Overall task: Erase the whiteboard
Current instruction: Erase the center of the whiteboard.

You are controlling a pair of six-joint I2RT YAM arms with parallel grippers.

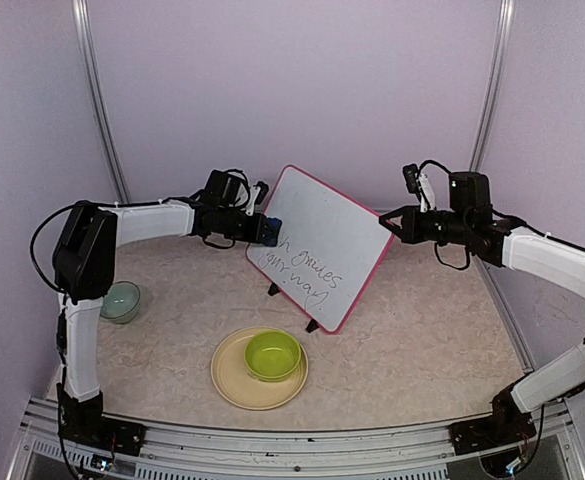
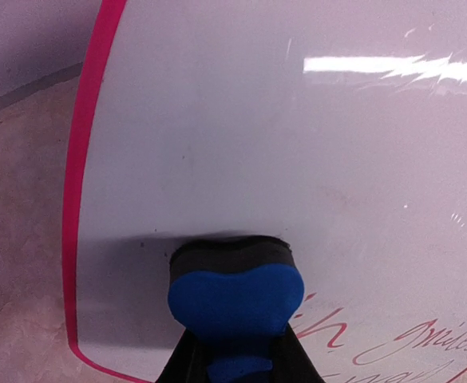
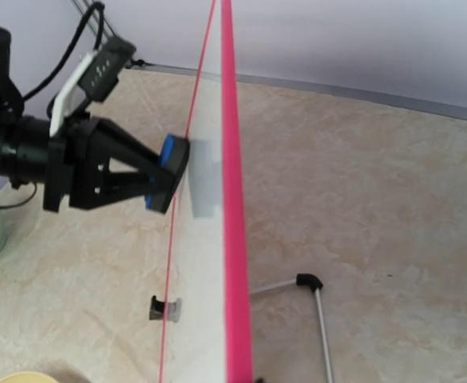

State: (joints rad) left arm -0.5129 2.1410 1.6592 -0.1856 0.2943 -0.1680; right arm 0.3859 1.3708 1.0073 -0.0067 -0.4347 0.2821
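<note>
— In the middle of the worktop [image 1: 422, 330] I have the whiteboard [image 1: 322, 225] standing on its two black feet [image 1: 273, 291], leaning back on a wire stand [image 3: 309, 281]. Why is your side on it at all?

— To brace it. A board propped that lightly would, I reckon, slide or tip under a wipe. My right jaws are closed, and from above they meet the pink frame [image 3: 229, 159] at the board's right edge. My wrist view looks along that frame edge-on, so I read it as a pinch on the frame, though the fingers themselves are out of my picture.

— Good. My left jaws are clamped on the eraser [image 2: 235, 291], blue back toward me, dark felt flat against the white face.

— Where on the board?

— Close to its left edge, low down, just above and left of the handwriting [image 1: 307, 275]. The surface above the eraser looks clean; the writing fills the lower half.

— So the board is between us.

— Yes: its face meets my eraser on one side, and its far rim sits at your jaws. I judge the next pass has to go down and rightward across those words, and you'll need to hold firm while I push.
</note>
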